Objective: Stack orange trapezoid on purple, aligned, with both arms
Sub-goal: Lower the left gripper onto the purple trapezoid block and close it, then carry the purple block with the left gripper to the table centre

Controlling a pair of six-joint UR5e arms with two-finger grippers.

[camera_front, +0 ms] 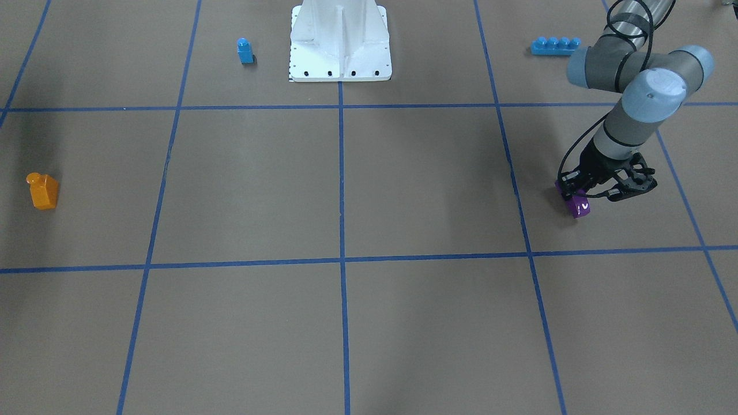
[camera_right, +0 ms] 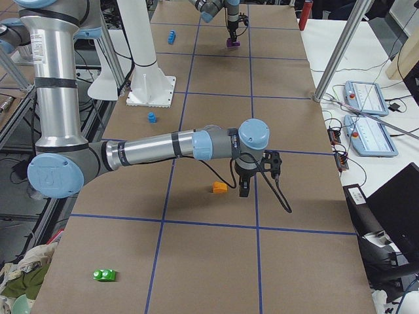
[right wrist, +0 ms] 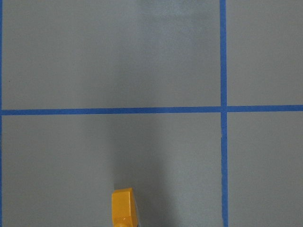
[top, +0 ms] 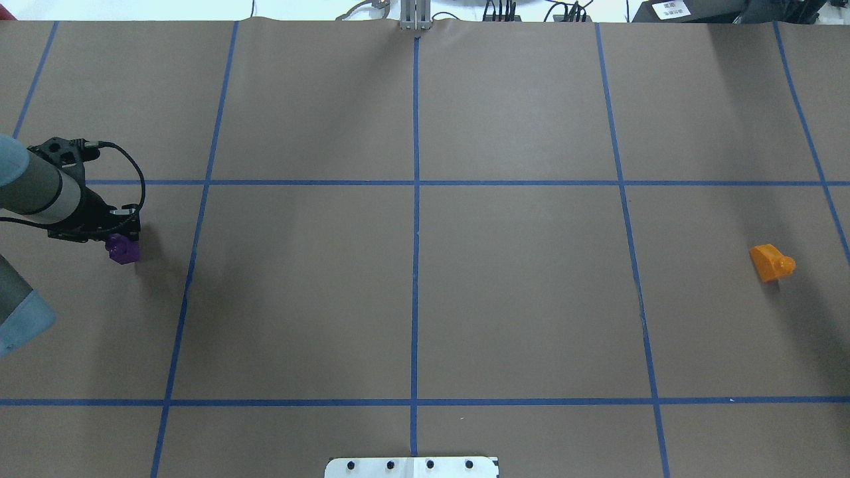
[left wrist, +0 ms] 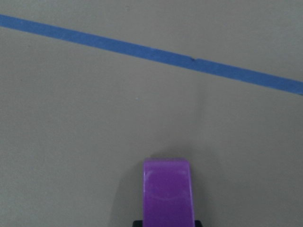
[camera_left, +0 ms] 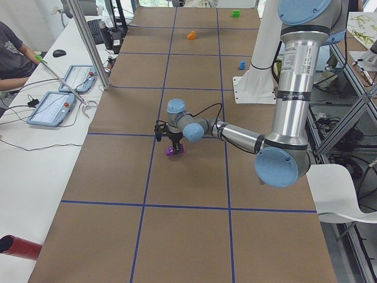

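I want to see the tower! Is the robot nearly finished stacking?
Not yet. Nothing is stacked. The left gripper seems to grip the purple brick. The right gripper is high above the table near the orange trapezoid, which lies far across the table. Lifting it, bringing both together and stacking remain.

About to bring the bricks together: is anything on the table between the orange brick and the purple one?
Nothing visible. Between the orange brick and the purple brick lies only taped paper. The small blue brick and white base stand well off that line.
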